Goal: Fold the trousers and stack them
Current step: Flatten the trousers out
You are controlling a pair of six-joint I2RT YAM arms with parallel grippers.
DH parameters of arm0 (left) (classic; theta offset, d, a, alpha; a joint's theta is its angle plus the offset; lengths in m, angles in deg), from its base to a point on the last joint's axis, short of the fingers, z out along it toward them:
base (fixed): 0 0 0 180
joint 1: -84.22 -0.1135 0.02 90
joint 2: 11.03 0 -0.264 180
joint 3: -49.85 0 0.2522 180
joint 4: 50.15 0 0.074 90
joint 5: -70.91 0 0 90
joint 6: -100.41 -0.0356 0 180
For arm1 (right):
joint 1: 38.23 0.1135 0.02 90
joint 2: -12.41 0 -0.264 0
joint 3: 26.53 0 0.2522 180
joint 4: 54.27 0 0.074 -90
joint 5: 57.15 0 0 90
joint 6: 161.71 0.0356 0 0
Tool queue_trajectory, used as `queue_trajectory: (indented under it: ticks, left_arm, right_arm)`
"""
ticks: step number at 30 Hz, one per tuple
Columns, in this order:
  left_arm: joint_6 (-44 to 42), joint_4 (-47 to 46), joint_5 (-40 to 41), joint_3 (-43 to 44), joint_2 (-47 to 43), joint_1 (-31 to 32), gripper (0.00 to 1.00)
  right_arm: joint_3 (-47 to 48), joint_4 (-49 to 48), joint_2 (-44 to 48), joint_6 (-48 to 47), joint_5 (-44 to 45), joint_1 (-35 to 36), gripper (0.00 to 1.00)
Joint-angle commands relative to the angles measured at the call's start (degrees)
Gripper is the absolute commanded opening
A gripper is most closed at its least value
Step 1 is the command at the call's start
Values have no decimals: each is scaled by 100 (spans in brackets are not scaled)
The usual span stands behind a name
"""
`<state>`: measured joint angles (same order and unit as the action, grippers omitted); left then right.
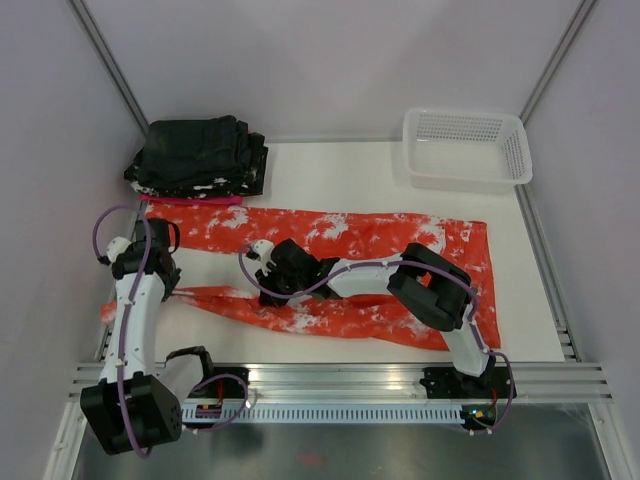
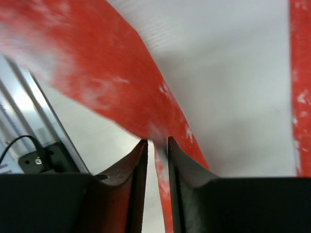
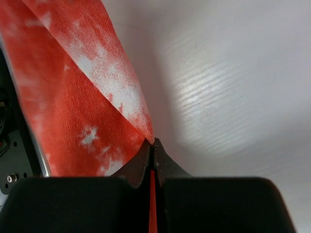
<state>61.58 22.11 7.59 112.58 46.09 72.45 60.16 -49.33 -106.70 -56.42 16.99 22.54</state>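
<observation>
The orange-red trousers with white splotches lie spread across the table, one leg far and one leg near. My left gripper is at the left end of the near leg. In the left wrist view its jaws stand a narrow gap apart. A strip of the trousers runs between them, against the right finger. My right gripper is over the middle of the near leg. In the right wrist view it is shut on an edge of the trousers, which rise to the fingertips.
A stack of black folded garments lies on a pink cloth at the back left. A white basket stands at the back right. A metal rail runs along the near table edge and shows in the left wrist view.
</observation>
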Motion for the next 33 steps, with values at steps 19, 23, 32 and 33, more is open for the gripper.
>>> queue_trajectory:
  ticks: [19,23,32,33]
  left_arm:
    - [-548,-1306,-127,-695,476,-80,80]
    - [-311,-1315,-505,-714,124,-80,81]
    - [691,-699,312,-871,-184,-89,81]
    - [805,-804,268,-1046,-167,-89,81]
  right_arm:
    - [1601,1400,-911,413,838,-118,0]
    - [1602,1523,-1114,790,848,-320,0]
    - [1303,1058,-1273,1381,-172,-883,0]
    - [1329,1058,-1264,1345,-207,-883,0]
